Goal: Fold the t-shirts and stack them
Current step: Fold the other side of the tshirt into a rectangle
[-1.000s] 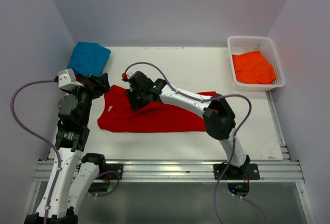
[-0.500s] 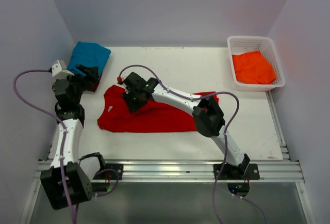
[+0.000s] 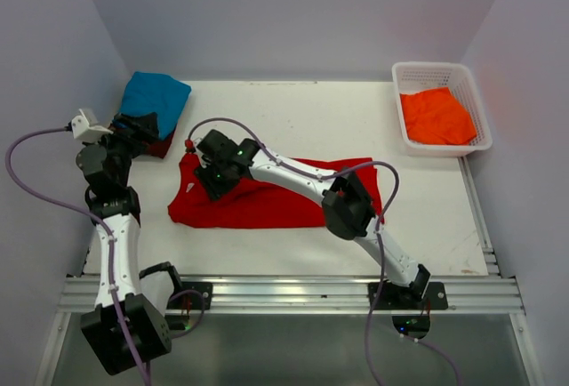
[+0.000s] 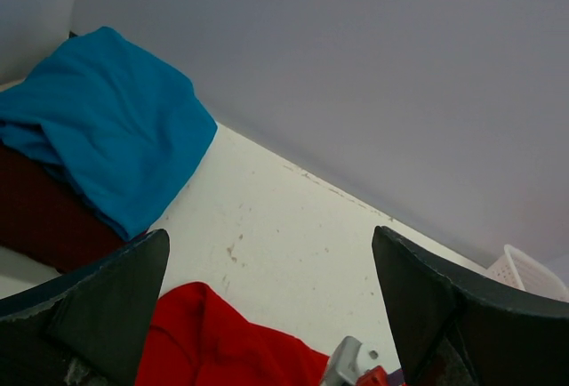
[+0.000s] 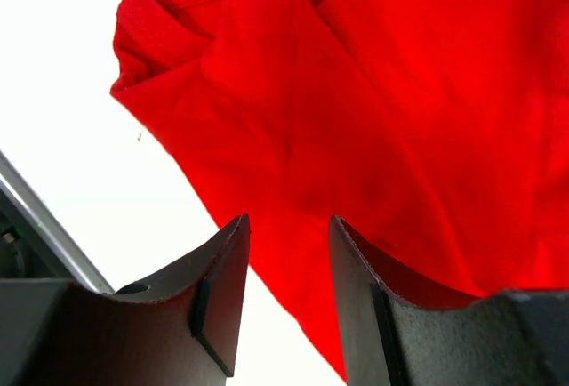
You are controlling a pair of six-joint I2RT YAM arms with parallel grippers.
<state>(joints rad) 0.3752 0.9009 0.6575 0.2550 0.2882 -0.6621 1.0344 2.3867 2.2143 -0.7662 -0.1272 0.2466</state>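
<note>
Right wrist view: right pincer (image 5: 287, 226) half-open, empty over red t-shirt (image 5: 373, 110) near collar; left pincer (image 4: 271, 233) wide, empty; I'd pinch the edge squarely before folding.

Lit brightly and evenly from overhead, without hard glare. Casts only faint, soft-edged shadows under the arms onto the flat white bench (image 3: 356, 119) in the top view, sharp throughout. Blows that bench out to featureless white in the right wrist view and oversaturates the bright red cloth t-shirt (image 5: 400, 92), leaving folds as slightly darker creases. Shows sharply the close dark fingers (image 5: 222, 306) of the right tool (image 5: 289, 221). Shows likewise sharply the black fingers (image 4: 107, 306) of the left tool (image 4: 267, 235), keeping the folded teal blue cloth t-shirt (image 4: 107, 128) and plain grey wall (image 4: 356, 66) crisp.
</note>
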